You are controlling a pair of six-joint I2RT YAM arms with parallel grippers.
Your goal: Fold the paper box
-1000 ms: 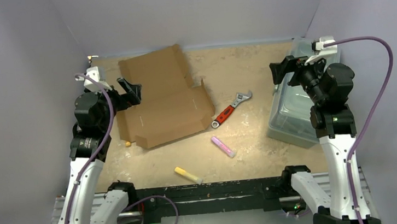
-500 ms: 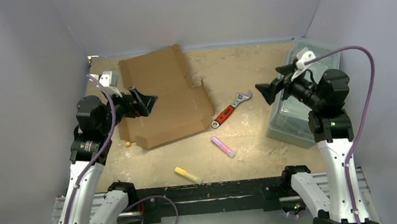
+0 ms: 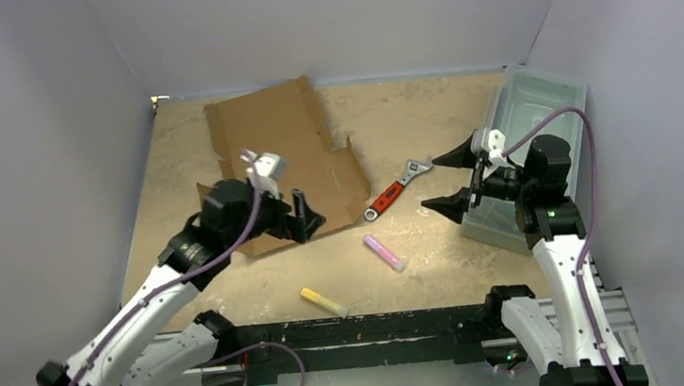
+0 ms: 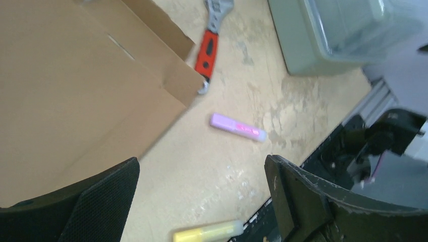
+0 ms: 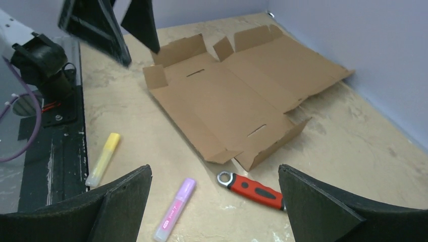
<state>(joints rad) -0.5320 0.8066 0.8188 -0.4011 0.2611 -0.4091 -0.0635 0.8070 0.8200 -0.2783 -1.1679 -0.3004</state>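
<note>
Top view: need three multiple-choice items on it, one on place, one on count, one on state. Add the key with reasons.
1. Where does the wrench lie?
A. On the table, between the paper box and the plastic bin
B. Inside the plastic bin
C. On top of the paper box

2. How many markers lie on the table?
A. One
B. Three
C. Two

3. What state is the paper box in?
A. Folded shut
B. Unfolded, lying mostly flat
C. Standing on edge against the wall

Key:
1 A, as the wrench rests on bare table right of the box and left of the bin.
2 C, as there is one purple marker and one yellow marker.
3 B, as its panels are spread open on the table, with only small flaps raised.
</note>
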